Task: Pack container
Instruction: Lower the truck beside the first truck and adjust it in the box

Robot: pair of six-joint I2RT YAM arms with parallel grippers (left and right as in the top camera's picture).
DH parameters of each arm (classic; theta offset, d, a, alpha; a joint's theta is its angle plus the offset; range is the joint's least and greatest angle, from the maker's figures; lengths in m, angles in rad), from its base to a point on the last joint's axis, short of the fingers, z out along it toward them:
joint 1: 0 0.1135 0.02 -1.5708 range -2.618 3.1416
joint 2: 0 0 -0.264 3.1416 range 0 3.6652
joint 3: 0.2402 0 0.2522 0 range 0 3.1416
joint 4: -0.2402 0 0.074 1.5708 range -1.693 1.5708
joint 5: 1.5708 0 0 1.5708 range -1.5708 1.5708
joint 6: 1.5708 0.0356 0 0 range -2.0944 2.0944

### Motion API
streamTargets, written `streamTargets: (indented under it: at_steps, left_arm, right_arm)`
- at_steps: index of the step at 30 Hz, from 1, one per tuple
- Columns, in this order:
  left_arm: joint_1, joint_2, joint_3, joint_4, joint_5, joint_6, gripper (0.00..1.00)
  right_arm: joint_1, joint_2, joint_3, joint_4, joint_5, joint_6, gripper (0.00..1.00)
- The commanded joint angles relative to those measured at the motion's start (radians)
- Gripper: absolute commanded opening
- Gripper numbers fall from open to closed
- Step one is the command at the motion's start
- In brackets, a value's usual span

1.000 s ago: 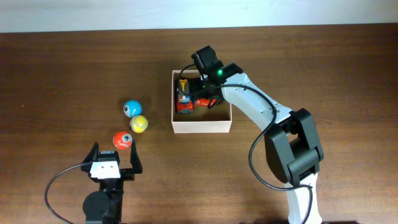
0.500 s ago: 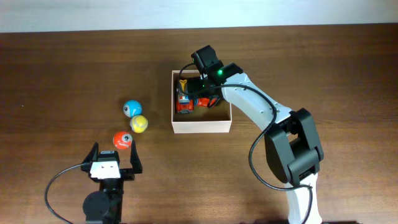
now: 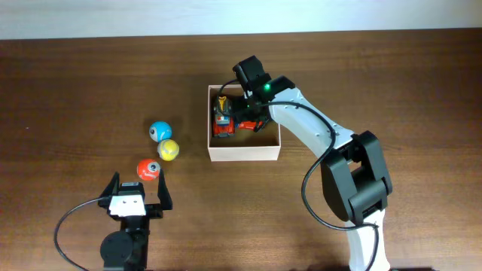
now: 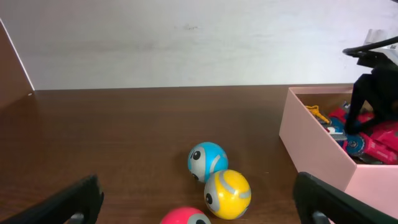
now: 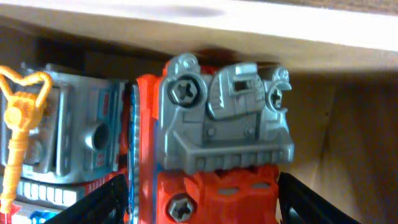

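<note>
Nearest the base, the left end effector [image 3: 138, 182] is sitting well above the dark wooden surface [image 3: 75, 90], its fingers spread wide apart and gripping nothing. Just ahead of its fingertips a red ball [image 3: 148, 170] is lying on the wood. A yellow ball [image 3: 167, 150] is resting just beyond that, and a blue ball [image 3: 159, 131] is touching or nearly touching the yellow one on its far side. All three are lying left of the container [image 3: 245, 156], well apart from its left wall. The container is standing flat near the middle of the surface, its open top facing straight up. Being square, it is showing no long axis; its walls are running roughly parallel to the surface edges. Its near right part is showing bare tan floor, while a toy on the left is reaching into the near half. An orange toy [image 5: 224, 124] with a grey front is lying lengthwise near-to-far, beside a grey-and-blue toy [image 5: 74, 137] carrying a yellow hook [image 5: 22, 124]. The right end effector [image 5: 199, 208] is reaching down into the far part of the container. Its fingers are standing apart on either side of the orange toy; whether they are pressing it, cannot tell. Beyond the far edge a white wall [image 3: 226, 15] is running across.
</note>
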Motion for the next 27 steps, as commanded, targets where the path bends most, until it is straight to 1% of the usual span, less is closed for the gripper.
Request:
streamTargets:
  at_steps: [1, 7, 12, 21, 27]
  left_arm:
    - [0.005, -0.008, -0.005, 0.002, 0.011, 0.016, 0.99]
    - [0.005, -0.008, -0.005, 0.002, 0.011, 0.016, 0.99]
    - [0.005, -0.008, -0.005, 0.002, 0.011, 0.016, 0.99]
    - [0.005, -0.008, -0.005, 0.002, 0.011, 0.016, 0.99]
    - [0.005, -0.008, -0.005, 0.002, 0.011, 0.016, 0.99]
  right_arm:
    - [-0.017, -0.027, 0.048, -0.022, 0.017, -0.01, 0.69]
    - [-0.038, -0.027, 0.082, -0.071, 0.016, -0.01, 0.65]
    - [-0.038, -0.027, 0.086, -0.075, 0.016, -0.01, 0.63]
    - [-0.036, -0.027, 0.086, -0.093, 0.005, -0.01, 0.51]
    - [-0.036, -0.027, 0.086, -0.097, 0.005, -0.009, 0.5]
